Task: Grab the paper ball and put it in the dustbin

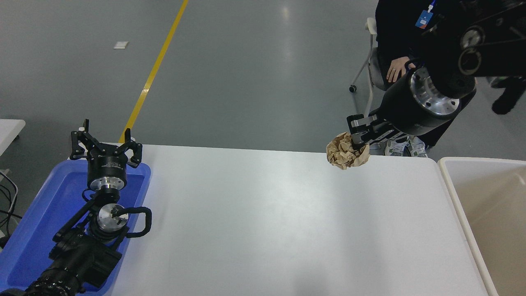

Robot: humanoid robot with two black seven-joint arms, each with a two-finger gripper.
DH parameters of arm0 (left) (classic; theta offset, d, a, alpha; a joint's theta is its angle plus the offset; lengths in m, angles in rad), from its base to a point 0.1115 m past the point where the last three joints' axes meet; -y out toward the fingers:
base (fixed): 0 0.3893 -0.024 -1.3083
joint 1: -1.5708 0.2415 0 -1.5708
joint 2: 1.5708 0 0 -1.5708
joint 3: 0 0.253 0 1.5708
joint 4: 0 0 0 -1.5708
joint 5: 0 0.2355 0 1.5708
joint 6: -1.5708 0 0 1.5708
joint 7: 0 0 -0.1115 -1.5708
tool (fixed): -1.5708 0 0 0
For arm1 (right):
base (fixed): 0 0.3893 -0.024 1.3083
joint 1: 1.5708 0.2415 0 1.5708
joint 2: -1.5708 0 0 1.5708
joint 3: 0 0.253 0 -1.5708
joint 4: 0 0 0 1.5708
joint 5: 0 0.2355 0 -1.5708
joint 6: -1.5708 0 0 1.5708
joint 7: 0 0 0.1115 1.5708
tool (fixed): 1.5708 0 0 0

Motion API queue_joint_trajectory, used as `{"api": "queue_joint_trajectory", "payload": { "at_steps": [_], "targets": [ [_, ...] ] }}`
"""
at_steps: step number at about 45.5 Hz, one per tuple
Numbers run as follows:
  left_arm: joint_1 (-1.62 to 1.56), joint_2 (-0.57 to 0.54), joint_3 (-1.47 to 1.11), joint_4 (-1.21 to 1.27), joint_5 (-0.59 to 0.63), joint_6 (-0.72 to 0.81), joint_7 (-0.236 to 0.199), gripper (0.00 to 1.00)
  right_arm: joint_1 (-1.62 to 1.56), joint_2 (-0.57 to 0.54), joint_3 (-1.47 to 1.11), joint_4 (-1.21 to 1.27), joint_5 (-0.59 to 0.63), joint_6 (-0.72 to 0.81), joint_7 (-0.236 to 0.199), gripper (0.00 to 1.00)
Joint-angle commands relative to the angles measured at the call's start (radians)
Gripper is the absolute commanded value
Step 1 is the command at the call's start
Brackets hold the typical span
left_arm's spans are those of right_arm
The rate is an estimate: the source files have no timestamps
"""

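Up at about one o'clock, the right gripper (356,137) is seen closed on the paper ball (347,150), its black fingers pressed into the top right of the crumpled tan wad. The ball is held clear of the white table (267,222), in line with the table's far edge near its right corner. Behind the gripper, a silver wrist flange and the thick black right arm are seen running off toward the upper right corner. At about three to four o'clock, the dustbin (446,162) is placed just beside the table's right edge, its pale rim and cream inner wall being visible; the ball is held to the left of it, not over its opening. At about one o'clock, a person (396,24) in dark clothes is seated on a chair beyond the table, partly hidden by the arm. At nine o'clock, the left gripper (104,144) is parked with its fingers spread, above the far end of a blue tray (28,242).
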Motion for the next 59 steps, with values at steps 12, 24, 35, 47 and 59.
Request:
{"api": "queue_joint_trajectory", "payload": {
  "at_steps": [12,24,35,47,59],
  "targets": [
    [0.000,0.000,0.000,0.000,0.000,0.000,0.000,0.99,-0.291,-0.443,-0.072,-0.460,-0.056,-0.210,-0.003,0.00],
    [0.000,0.000,0.000,0.000,0.000,0.000,0.000,0.99,-0.980,-0.586,0.551,-0.937,-0.047,-0.243,-0.003,0.00],
    [0.000,0.000,0.000,0.000,0.000,0.000,0.000,0.99,-1.530,-0.334,1.086,-1.505,-0.050,-0.238,-0.001,0.00],
    [0.000,0.000,0.000,0.000,0.001,0.000,0.000,0.99,-1.739,-0.113,1.226,-1.652,-0.007,-0.365,0.005,0.00],
    [0.000,0.000,0.000,0.000,0.000,0.000,0.000,0.99,-1.834,0.023,1.271,-1.651,0.025,-0.560,-0.003,0.00]
  ]
}}
